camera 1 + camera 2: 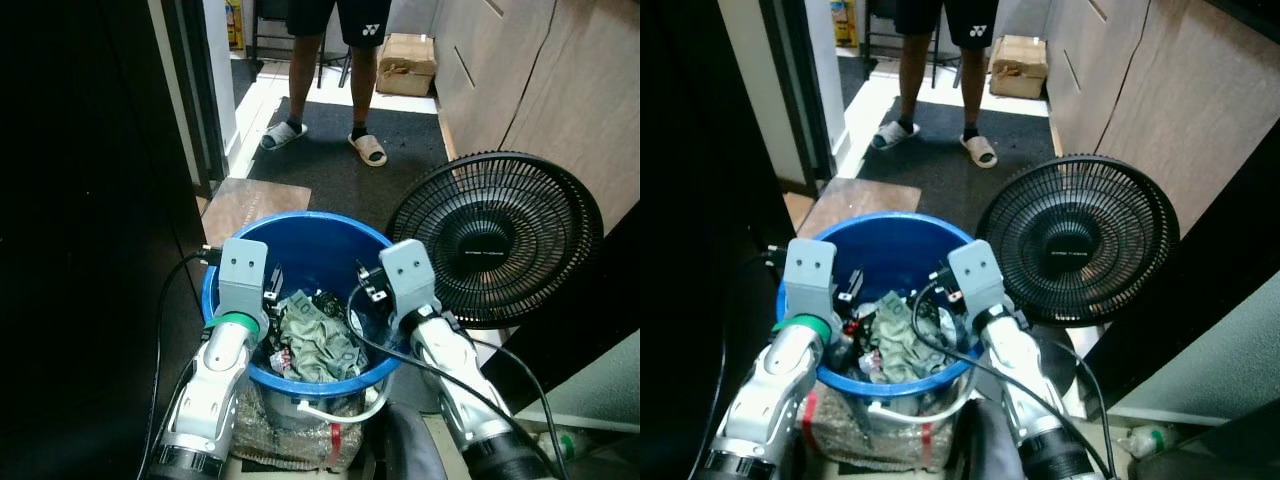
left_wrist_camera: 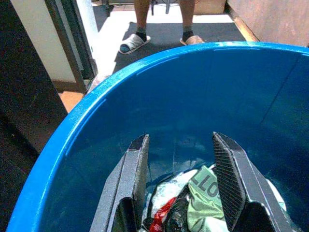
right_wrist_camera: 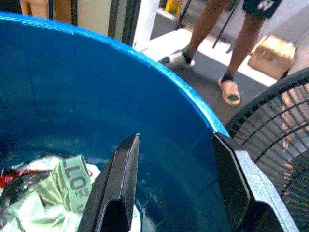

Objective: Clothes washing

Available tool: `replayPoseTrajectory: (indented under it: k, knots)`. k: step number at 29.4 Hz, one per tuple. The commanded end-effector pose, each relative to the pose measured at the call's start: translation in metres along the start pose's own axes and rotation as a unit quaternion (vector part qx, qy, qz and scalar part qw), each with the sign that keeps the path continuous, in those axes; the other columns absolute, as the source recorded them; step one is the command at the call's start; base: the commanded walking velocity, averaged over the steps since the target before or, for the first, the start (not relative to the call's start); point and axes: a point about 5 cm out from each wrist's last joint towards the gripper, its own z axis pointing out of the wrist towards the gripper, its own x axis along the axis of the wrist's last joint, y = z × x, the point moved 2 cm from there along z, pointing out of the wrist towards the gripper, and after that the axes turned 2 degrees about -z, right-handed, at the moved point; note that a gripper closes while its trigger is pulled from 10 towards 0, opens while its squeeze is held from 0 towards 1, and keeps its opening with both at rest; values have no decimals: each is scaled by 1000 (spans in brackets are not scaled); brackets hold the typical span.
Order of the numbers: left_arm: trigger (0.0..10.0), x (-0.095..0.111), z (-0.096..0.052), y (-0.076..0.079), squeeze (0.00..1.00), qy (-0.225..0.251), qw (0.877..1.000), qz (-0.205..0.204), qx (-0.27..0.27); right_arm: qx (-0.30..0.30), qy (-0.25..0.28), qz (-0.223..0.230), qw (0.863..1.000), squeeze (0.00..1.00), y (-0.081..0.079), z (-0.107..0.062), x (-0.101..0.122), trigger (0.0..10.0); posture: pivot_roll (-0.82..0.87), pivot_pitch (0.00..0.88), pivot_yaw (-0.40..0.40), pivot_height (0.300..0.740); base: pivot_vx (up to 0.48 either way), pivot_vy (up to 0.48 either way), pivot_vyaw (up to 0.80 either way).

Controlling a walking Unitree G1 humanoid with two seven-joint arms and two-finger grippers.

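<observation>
A blue plastic bucket (image 1: 300, 219) stands on the floor right before me. It holds crumpled clothes (image 1: 316, 342), mostly a pale green printed garment with bits of black and red. My left gripper (image 2: 179, 140) reaches over the bucket's left rim and is open, its fingers just above the clothes. My right gripper (image 3: 176, 139) comes in over the right rim, also open. Nothing sits between either pair of fingers. The green garment (image 3: 67, 186) lies below and beside the right gripper.
A black floor fan (image 1: 497, 235) stands close against the bucket's right side. A person (image 1: 325, 60) in slippers stands ahead on a dark mat (image 1: 350, 170), a cardboard box (image 1: 406, 62) behind. A dark door (image 1: 80, 250) is left, wooden cabinets (image 1: 540, 80) right.
</observation>
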Motion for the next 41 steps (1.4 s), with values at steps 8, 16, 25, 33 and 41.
replayPoseTrajectory:
  k: [8, 16, 25, 33, 41]
  knots:
    - [10000, -15, -3, -2, 0, -29, 1000, -3, 11, 9, 30, -7, 999, 0, 24, 20, 36, 10000, 90, 66, -33, 487, 0, 0, 0]
    - [10000, -16, -3, -3, 0, -32, 999, -2, 13, 57, -6, 10, 998, 0, 10, 27, 20, 10000, 99, 76, -34, 487, 0, 0, 0]
    - [10000, -23, -11, -19, 0, -46, 998, 5, 35, 205, -76, 54, 974, 0, -48, 23, -17, 10000, 128, 100, -40, 487, 0, 0, 0]
    - [10000, -26, -20, -24, 0, -54, 997, 13, 44, 289, -95, 38, 952, 0, -86, 16, -27, 10000, 172, 153, -49, 487, 0, 0, 0]
    - [10000, -29, -27, -28, 0, -61, 997, 19, 49, 290, -118, 13, 950, 0, -93, 12, -42, 10000, 176, 163, -48, 487, 0, 0, 0]
